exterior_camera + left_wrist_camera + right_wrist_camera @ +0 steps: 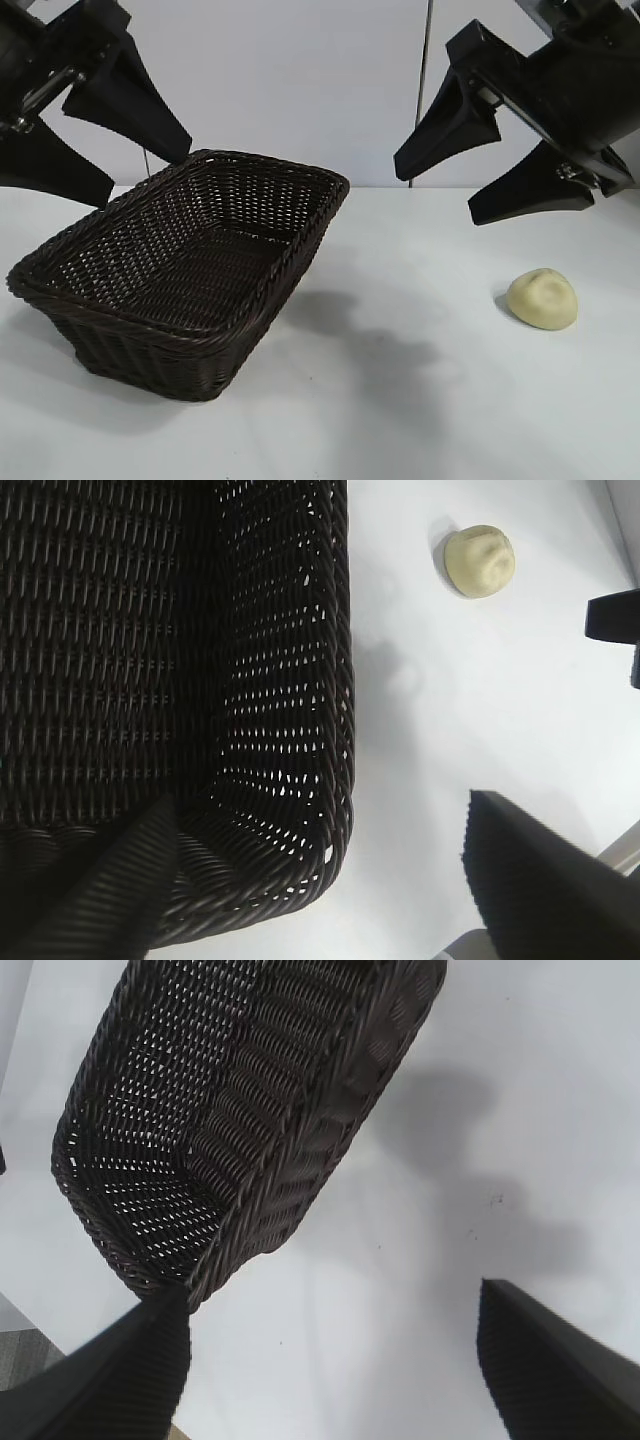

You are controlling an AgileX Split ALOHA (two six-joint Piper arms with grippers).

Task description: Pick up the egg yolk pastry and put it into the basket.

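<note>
Bare white table (400, 400) separates egg yolk pastry (542, 298) from wicker basket (180, 262); left gripper (100, 150) and right gripper (470, 170) gape empty (arms cropped).

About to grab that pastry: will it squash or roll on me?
The egg yolk pastry already shows a shallow dent, so it probably squashes under a firm pinch. Its domed top may slip from the jaws, but it seems to sit flat on the table, so rolling looks unlikely.

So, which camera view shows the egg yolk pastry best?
The exterior view shows the egg yolk pastry best: it lies large and whole on the white table, its shallow dent visible, right of the basket. The left wrist view also shows it whole. The right wrist view does not show it.
</note>
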